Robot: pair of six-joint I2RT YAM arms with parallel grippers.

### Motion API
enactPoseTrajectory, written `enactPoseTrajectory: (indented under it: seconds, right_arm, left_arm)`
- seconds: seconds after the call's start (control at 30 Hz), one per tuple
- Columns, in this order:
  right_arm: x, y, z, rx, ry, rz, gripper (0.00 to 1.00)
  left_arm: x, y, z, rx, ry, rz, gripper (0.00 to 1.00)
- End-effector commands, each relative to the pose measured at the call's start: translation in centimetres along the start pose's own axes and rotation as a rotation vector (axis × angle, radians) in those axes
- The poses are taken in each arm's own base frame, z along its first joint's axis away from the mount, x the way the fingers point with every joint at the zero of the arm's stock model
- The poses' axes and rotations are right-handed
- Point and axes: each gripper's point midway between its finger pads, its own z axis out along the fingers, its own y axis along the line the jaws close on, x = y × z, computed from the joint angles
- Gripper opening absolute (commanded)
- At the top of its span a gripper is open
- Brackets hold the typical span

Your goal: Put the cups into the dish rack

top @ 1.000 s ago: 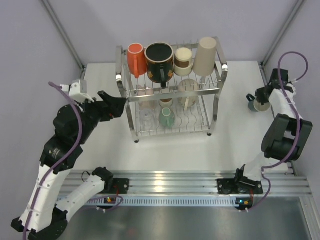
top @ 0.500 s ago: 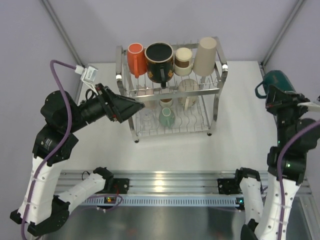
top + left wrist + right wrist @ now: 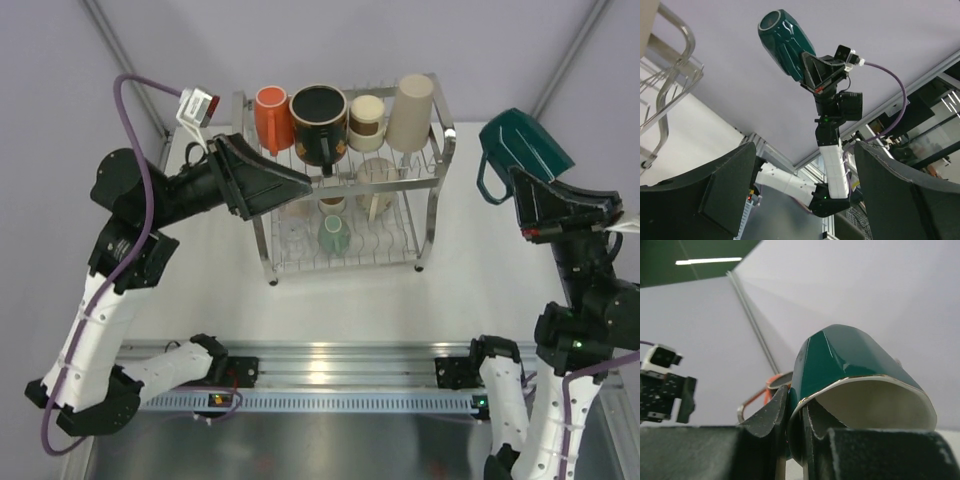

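Clamping the rim wall of the teal mug [image 3: 522, 150], the right gripper [image 3: 528, 200] holds stiff, glossy, probably slippery, breakable ware; the left gripper [image 3: 290, 192] stands apart, empty.

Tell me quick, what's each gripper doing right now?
Left gripper: open, holding nothing.
Right gripper: closed on the rim of the teal mug, held up in the air.
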Motion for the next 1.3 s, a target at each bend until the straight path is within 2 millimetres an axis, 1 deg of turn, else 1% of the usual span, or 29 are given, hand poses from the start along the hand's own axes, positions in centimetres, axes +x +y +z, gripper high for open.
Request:
enactPoseTrajectory:
  seconds: [0.0, 0.03, 0.07, 0.1, 0.13, 0.17, 0.2, 0.23, 0.27, 0.3, 0.33, 0.37, 0.4, 0.43, 0.47, 0.5, 0.53, 0.57, 0.6, 0.63, 0.67, 0.73, 0.8, 0.9, 0.97, 1.13, 1.17, 1.27]
  right_arm:
    - [-8.6, 11.1, -0.9, -0.339, -0.269, -0.153, 0.0]
    - [-9.3, 11.6, -0.7, -0.349, -0.279, -0.157, 0.0]
    - [-10.2, 12.1, -0.1, -0.36, -0.292, -0.154, 0.0]
    - [-10.8, 12.7, 0.0, -0.378, -0.306, -0.146, 0.0]
    - [-11.4, 13.0, 0.1, -0.392, -0.32, -0.145, 0.0]
    - [-11.8, 13.1, 0.6, -0.401, -0.327, -0.136, 0.0]
    - [-12.3, 13.6, 0.5, -0.418, -0.34, -0.114, 0.0]
    - [-12.5, 13.6, 0.6, -0.421, -0.351, -0.102, 0.0]
    - [-12.6, 13.1, 0.9, -0.417, -0.362, -0.086, 0.0]
    - [-12.8, 13.1, 0.9, -0.425, -0.369, -0.061, 0.0]
    - [-12.8, 13.0, 0.9, -0.431, -0.375, -0.055, 0.0]
    - [-12.7, 12.8, 1.1, -0.425, -0.374, -0.053, 0.0]
    - [-12.6, 12.6, 1.1, -0.424, -0.371, -0.053, 0.0]
    - [-12.5, 12.4, 1.3, -0.416, -0.366, -0.053, 0.0]
    - [-12.2, 12.4, 1.2, -0.417, -0.358, -0.065, 0.0]
    - [-12.0, 12.3, 1.3, -0.415, -0.349, -0.074, 0.0]
    - [-11.7, 12.2, 1.3, -0.415, -0.333, -0.084, 0.0]
    - [-10.9, 11.9, 1.6, -0.403, -0.289, -0.083, 0.0]
    - [-10.5, 11.6, 1.7, -0.388, -0.271, -0.112, 0.0]
    - [-10.0, 11.2, 1.8, -0.375, -0.248, -0.13, 0.0]
    - [-8.7, 10.7, 1.6, -0.364, -0.197, -0.151, 0.0]
    - [-7.8, 10.0, 1.3, -0.339, -0.174, -0.177, 0.0]
    - [-6.6, 9.5, 0.5, -0.328, -0.157, -0.193, 0.0]
    - [-4.9, 9.2, -0.3, -0.342, -0.104, -0.229, 0.0]
    - [-4.3, 9.0, -0.9, -0.341, -0.101, -0.258, 0.0]
    - [-3.2, 10.0, -1.8, -0.416, -0.079, -0.265, 0.0]
    - [-3.1, 9.7, -1.9, -0.404, -0.09, -0.262, 0.0]
    - [-2.7, 9.6, -2.3, -0.407, -0.093, -0.258, 0.0]
  left_arm:
    - [-2.1, -5.3, 1.9, 0.171, -0.032, 0.038, 0.86]
    - [-2.1, -5.6, 2.6, 0.183, -0.023, 0.035, 0.86]
    - [-1.8, -4.7, 4.5, 0.18, 0.006, 0.017, 0.85]
    - [-1.0, -5.4, 5.5, 0.204, 0.025, 0.003, 0.84]
    - [-1.0, -6.4, 6.0, 0.229, 0.023, 0.031, 0.84]
    - [-0.6, -6.5, 6.9, 0.235, 0.031, 0.029, 0.84]
    - [0.3, -6.4, 8.5, 0.231, 0.041, 0.012, 0.84]
    - [0.2, -6.9, 9.2, 0.239, 0.022, 0.049, 0.85]
    - [0.7, -7.1, 9.9, 0.241, 0.021, 0.061, 0.85]
    - [2.4, -7.3, 11.5, 0.255, 0.054, 0.077, 0.85]
    - [2.7, -7.1, 12.3, 0.247, 0.049, 0.082, 0.86]
    - [3.3, -7.6, 13.5, 0.266, 0.058, 0.101, 0.86]
    - [3.1, -8.4, 13.4, 0.286, 0.046, 0.113, 0.87]
    - [3.4, -8.0, 14.4, 0.287, 0.046, 0.116, 0.87]
    - [3.5, -8.2, 14.8, 0.302, 0.037, 0.124, 0.86]
    - [3.6, -8.7, 15.1, 0.331, 0.032, 0.128, 0.87]
    - [3.4, -9.2, 15.8, 0.37, 0.009, 0.142, 0.87]
    - [3.8, -9.4, 16.1, 0.388, 0.025, 0.144, 0.87]
    - [3.7, -10.0, 16.1, 0.407, 0.021, 0.153, 0.87]
    - [4.0, -9.7, 16.5, 0.406, 0.031, 0.152, 0.86]
    - [4.3, -9.2, 17.0, 0.393, 0.035, 0.151, 0.86]
    - [4.8, -8.4, 17.6, 0.378, 0.043, 0.151, 0.86]
    - [5.6, -7.8, 18.1, 0.373, 0.068, 0.146, 0.86]
    - [6.0, -7.6, 18.4, 0.379, 0.078, 0.12, 0.86]
    - [6.2, -7.4, 18.6, 0.374, 0.083, 0.107, 0.85]
    - [7.6, -5.9, 19.6, 0.348, 0.123, 0.06, 0.82]
    - [8.0, -5.7, 19.8, 0.347, 0.137, 0.052, 0.8]
    - [9.0, -4.9, 19.9, 0.33, 0.162, 0.026, 0.78]
